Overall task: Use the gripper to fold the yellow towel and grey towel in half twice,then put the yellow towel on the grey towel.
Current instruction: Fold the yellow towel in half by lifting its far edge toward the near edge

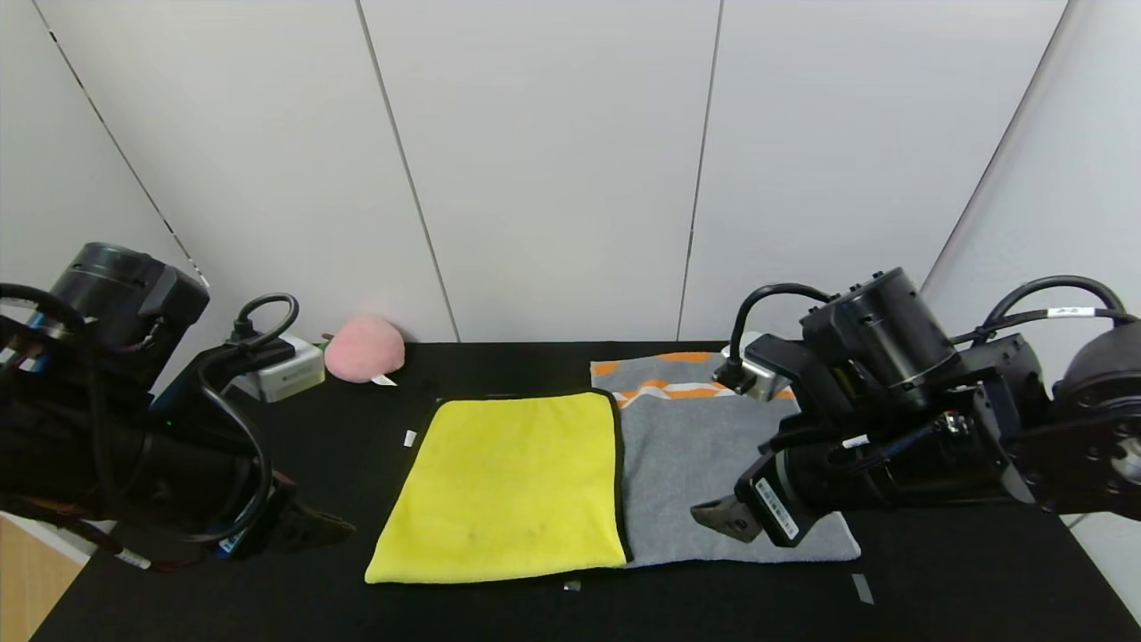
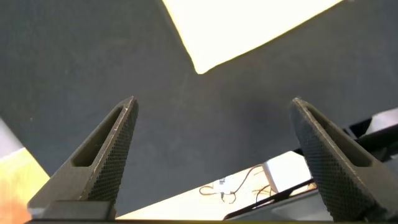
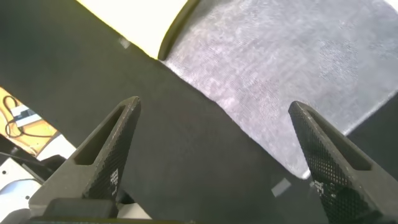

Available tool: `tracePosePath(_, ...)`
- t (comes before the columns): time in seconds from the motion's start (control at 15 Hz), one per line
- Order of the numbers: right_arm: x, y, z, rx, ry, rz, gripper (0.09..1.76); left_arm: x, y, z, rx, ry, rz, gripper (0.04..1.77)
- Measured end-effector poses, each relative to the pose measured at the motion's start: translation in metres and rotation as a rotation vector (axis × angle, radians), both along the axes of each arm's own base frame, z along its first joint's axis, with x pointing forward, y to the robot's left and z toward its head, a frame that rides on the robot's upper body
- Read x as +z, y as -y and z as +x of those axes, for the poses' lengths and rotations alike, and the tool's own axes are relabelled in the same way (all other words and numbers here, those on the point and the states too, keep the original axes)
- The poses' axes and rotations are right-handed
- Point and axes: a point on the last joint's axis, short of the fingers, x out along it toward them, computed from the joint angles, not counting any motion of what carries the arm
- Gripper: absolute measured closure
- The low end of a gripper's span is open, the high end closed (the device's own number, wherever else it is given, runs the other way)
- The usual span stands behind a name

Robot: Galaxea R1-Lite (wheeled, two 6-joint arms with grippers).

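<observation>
The yellow towel (image 1: 508, 486) lies flat and folded in the middle of the black table (image 1: 936, 580). Its right, black-edged side lies against the grey towel (image 1: 686, 455). That towel also lies flat, with its orange and white stripes at the far end. My right gripper (image 1: 718, 519) hangs open well above the grey towel's near edge, holding nothing. The right wrist view shows its fingers (image 3: 106, 155) wide apart over bare table, with the grey towel (image 3: 298, 68) and a yellow corner (image 3: 134, 25) beyond. My left gripper (image 1: 325, 530) is open and empty, left of the yellow towel's near corner (image 2: 249, 28).
A pink plush object (image 1: 364, 349) and a small white box (image 1: 287, 374) sit at the table's far left. Small white tape marks (image 1: 862, 588) lie on the black surface. The table's left edge drops off close to my left arm, with floor and cables (image 2: 233, 186) below.
</observation>
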Motion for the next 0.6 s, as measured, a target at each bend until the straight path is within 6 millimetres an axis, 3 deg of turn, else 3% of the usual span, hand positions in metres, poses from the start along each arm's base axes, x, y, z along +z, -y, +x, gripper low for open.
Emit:
tracePosePath(0.2, -0.004, -0.008, 0.004, 0.008, -0.007, -0.006, 0.13, -0.003, -0.002, 0.007, 0.009, -0.017, 0.005, 0.09)
tracePosePath(0.6, -0.021, -0.041, 0.014, 0.015, -0.020, -0.042, 0.13, -0.036, -0.001, 0.030, -0.024, -0.145, 0.079, 0.09)
